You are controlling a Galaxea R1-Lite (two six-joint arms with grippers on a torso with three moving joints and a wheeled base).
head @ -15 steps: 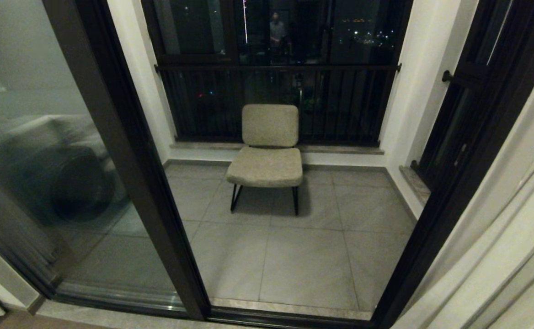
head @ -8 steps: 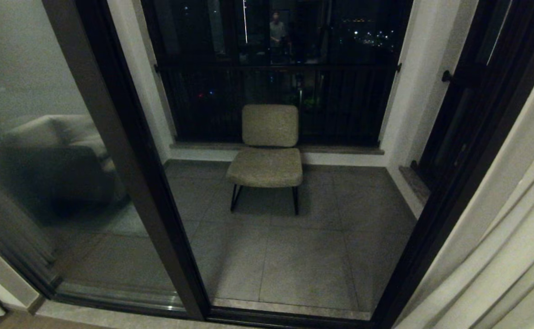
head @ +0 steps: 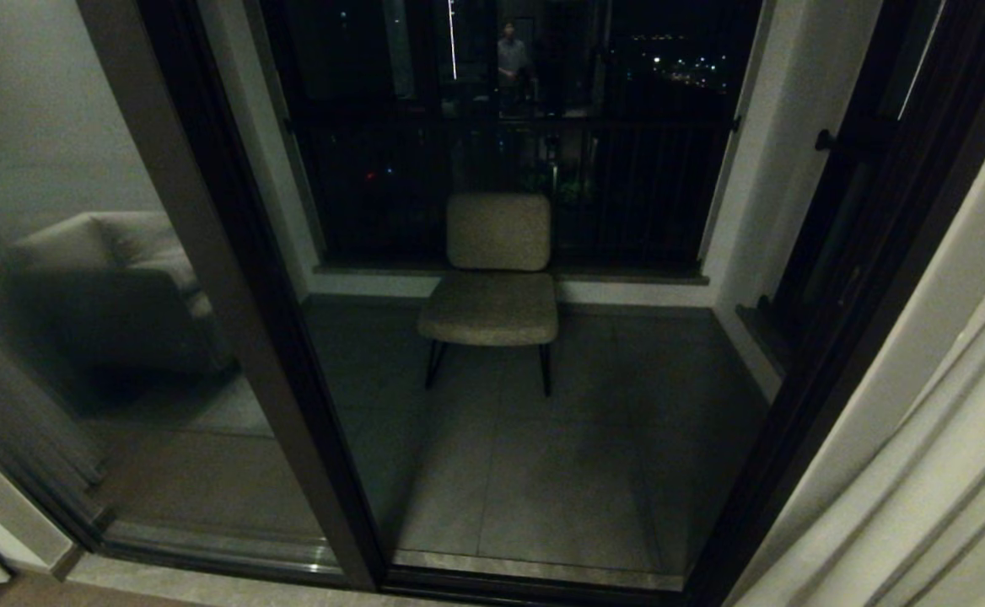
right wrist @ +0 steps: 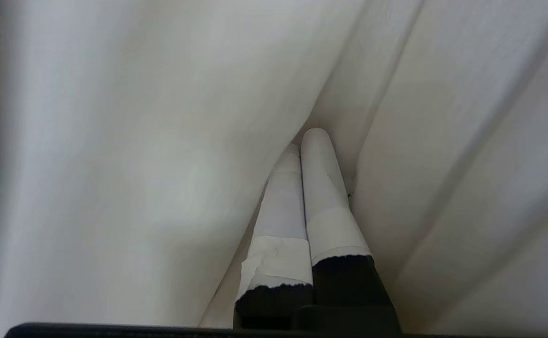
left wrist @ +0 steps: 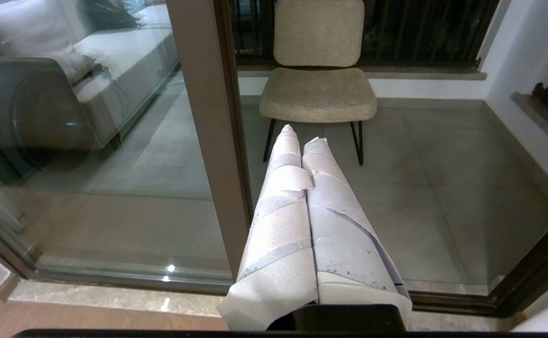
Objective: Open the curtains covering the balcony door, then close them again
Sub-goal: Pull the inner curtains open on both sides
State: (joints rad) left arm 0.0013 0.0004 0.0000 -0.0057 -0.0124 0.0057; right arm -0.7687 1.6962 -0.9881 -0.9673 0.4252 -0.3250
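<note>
- We find the curtains [head: 923, 455] drawn aside at the right edge of the doorway: cream-white fabric in long vertical folds, running out of the head view at the right and bottom.
- The balcony door [head: 231, 295] has a dark frame post and a glass panel to its left; the glass carries a dim reflection of a sofa.
- Through the opening we see a beige chair [head: 492, 278] on the tiled balcony floor [head: 560, 480], against a black-railed window [head: 509, 169].
- The right pincer [right wrist: 304, 141], fingers pressed together and wrapped in white tape, is pushed into a fold of the curtains; fabric fills that wrist view, so nothing else can be made out there.
- The left pincer [left wrist: 302, 136], also pressed together and tape-wrapped, points toward the chair and holds nothing.
- Neither arm appears in the head view, which is dark.
</note>
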